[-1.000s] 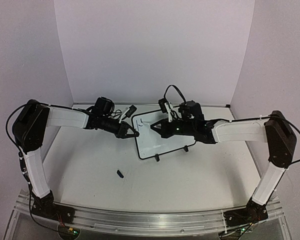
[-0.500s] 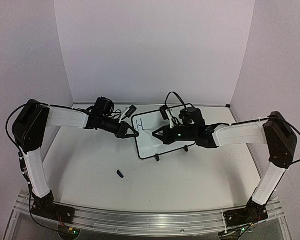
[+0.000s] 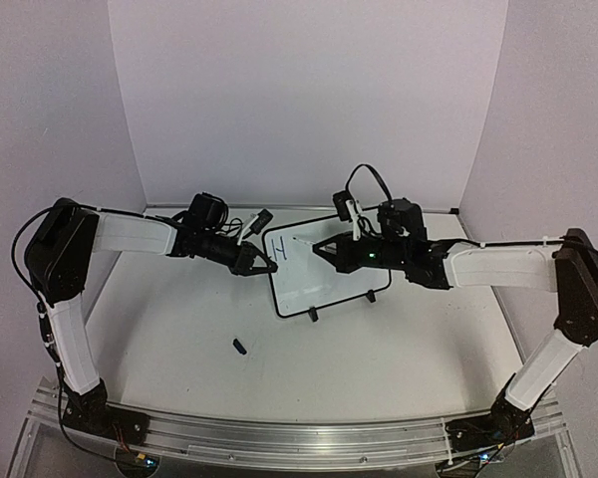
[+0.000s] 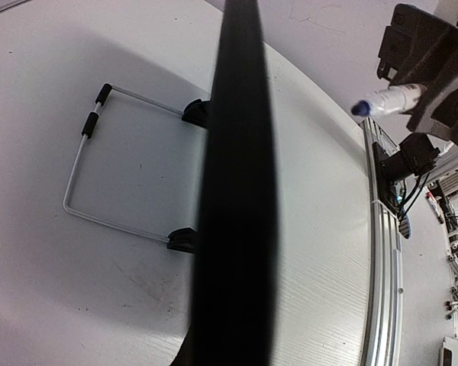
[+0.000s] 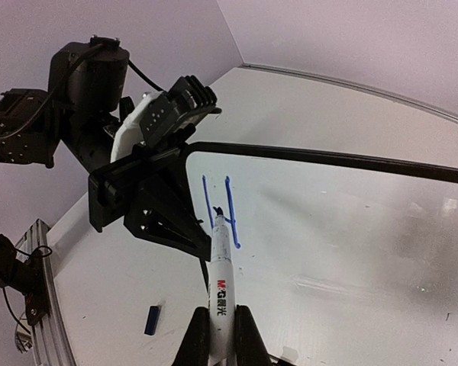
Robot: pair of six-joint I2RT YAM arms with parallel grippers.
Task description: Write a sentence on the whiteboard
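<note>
The whiteboard [image 3: 329,282] stands tilted on the table, with its black frame and two feet. My left gripper [image 3: 262,266] is shut on the board's left edge; it also shows in the right wrist view [image 5: 185,229]. My right gripper [image 3: 326,250] is shut on a white marker [image 5: 220,278], blue tip held off the board [image 5: 336,221]. Of the sentence only two blue strokes [image 5: 231,217] joined by a crossbar show, with the tip in front of them. In the left wrist view the board's frame [image 4: 237,191] crosses as a black bar, and the marker tip [image 4: 362,108] shows at upper right.
The marker's blue cap [image 3: 239,347] lies on the table in front of the board, left of centre; it also shows in the right wrist view [image 5: 153,319]. The board's wire stand [image 4: 80,171] rests on the table behind it. Walls close off the back and sides.
My right gripper moved over the board with the marker, and its arm swung out to the right. The blue mark grew from a short stroke into two joined lines. My left arm stayed still.
</note>
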